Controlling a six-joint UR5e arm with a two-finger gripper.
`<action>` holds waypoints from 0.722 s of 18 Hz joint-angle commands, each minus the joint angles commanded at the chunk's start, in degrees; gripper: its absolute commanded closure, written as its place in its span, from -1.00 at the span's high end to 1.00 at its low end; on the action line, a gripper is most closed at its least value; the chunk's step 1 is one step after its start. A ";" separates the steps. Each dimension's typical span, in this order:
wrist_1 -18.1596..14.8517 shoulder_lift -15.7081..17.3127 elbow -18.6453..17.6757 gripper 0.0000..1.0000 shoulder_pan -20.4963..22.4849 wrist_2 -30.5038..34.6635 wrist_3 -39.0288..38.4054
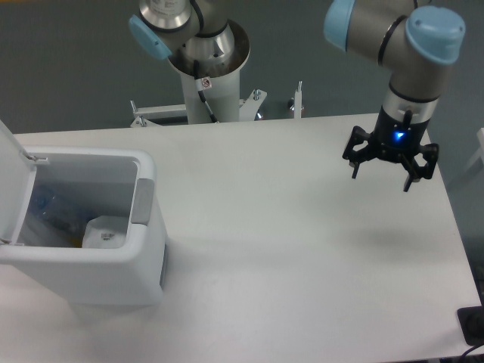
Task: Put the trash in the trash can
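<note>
Hand [381, 171] hangs near the table's [287, 249] right edge, fingers spread wide, holding nothing. Both trash pieces, paper wrapper [104, 231] and bottle [47, 209], lie inside the open trash can [113, 276] at the left edge, close side by side.

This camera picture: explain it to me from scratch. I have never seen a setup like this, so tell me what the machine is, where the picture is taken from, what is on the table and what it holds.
The picture comes from one fixed camera looking down at a white table. The grey and blue jointed thing is a robot arm, bolted to a post behind the table. At its end hangs a black gripper with two fingers, spread open and holding nothing. On the left stands a white trash can with its lid swung up. Inside lie a crumpled white wrapper and a clear plastic bottle, only partly visible.
</note>
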 joint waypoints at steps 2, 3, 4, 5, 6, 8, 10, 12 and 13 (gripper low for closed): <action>0.00 0.00 -0.70 1.00 -0.62 0.19 2.81; 0.00 -0.09 -0.88 1.00 -0.97 0.28 3.35; 0.26 0.00 -1.67 1.00 -1.75 1.93 3.88; 0.35 0.09 -1.85 1.00 -2.28 2.99 4.14; 0.35 0.00 -1.94 1.00 -2.55 3.35 4.23; 0.53 0.09 -2.20 1.00 -2.81 3.36 4.23; 0.53 0.09 -2.29 1.00 -2.90 3.36 4.23; 0.62 0.09 -2.55 1.00 -2.99 3.36 4.15; 0.62 0.09 -2.90 1.00 -2.99 3.27 4.14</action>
